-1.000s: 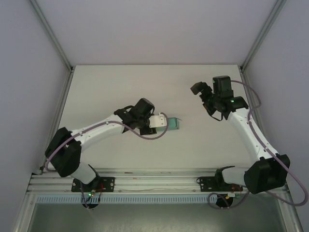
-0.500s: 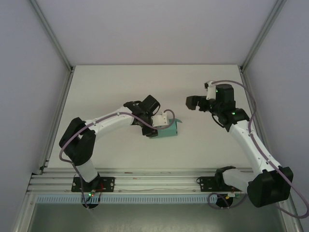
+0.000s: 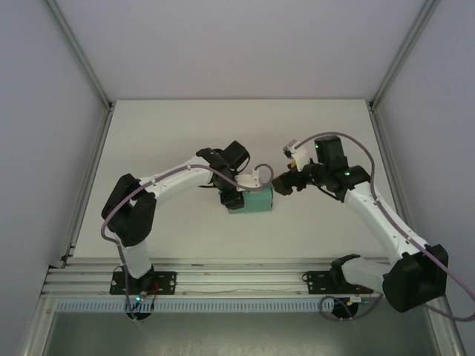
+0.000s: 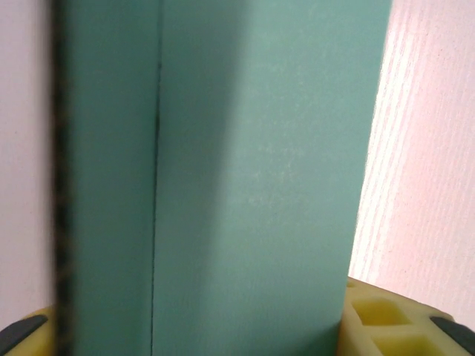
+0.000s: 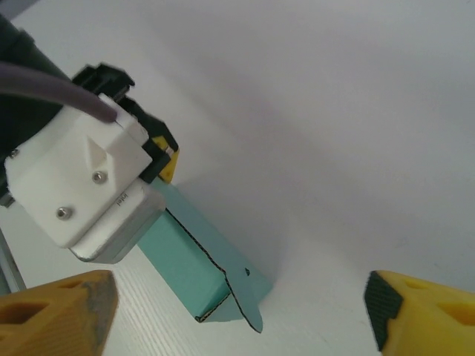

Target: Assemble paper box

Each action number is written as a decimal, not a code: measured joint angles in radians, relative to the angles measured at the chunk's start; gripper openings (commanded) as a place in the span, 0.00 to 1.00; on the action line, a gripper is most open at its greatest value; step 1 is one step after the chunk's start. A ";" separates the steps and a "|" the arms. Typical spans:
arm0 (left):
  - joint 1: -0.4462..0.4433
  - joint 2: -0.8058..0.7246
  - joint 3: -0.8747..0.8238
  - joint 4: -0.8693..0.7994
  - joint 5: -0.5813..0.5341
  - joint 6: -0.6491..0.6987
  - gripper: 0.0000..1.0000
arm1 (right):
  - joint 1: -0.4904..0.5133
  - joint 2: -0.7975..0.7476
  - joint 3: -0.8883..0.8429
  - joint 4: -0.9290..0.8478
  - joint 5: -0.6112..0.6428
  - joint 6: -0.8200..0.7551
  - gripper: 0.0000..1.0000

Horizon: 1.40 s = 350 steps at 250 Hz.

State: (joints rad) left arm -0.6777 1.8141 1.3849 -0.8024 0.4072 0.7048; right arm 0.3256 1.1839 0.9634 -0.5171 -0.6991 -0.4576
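The paper box (image 3: 252, 201) lies at the middle of the table (image 3: 171, 133), grasped at its left end by the left jaws, one end flap ajar, while the right jaws stand released just beside its right end.

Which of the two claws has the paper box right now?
The left claw, clamped on the teal paper box. The right claw stands open close to the box's flapped end, gripping nothing.
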 measured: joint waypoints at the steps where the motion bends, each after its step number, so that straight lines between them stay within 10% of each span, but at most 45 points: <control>1: 0.000 0.000 0.001 -0.001 0.000 0.000 0.52 | 0.000 0.001 0.000 0.000 0.000 0.001 0.79; 118: 0.011 0.040 0.053 -0.032 0.005 0.000 0.52 | 0.003 0.134 0.000 -0.029 0.019 -0.033 0.54; 177: 0.011 0.041 0.054 -0.036 0.005 0.000 0.52 | 0.004 0.212 0.003 -0.033 0.011 -0.028 0.23; 250: 0.011 0.049 0.067 -0.049 0.005 -0.001 0.52 | 0.008 0.261 0.040 -0.051 -0.008 -0.010 0.34; 350: 0.011 0.049 0.068 -0.050 0.006 -0.008 0.51 | 0.009 0.261 0.068 -0.053 -0.005 -0.008 0.23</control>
State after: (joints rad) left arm -0.6666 1.8633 1.4525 -0.8524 0.4129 0.6964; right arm 0.3344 1.4445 1.0313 -0.5705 -0.7044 -0.4660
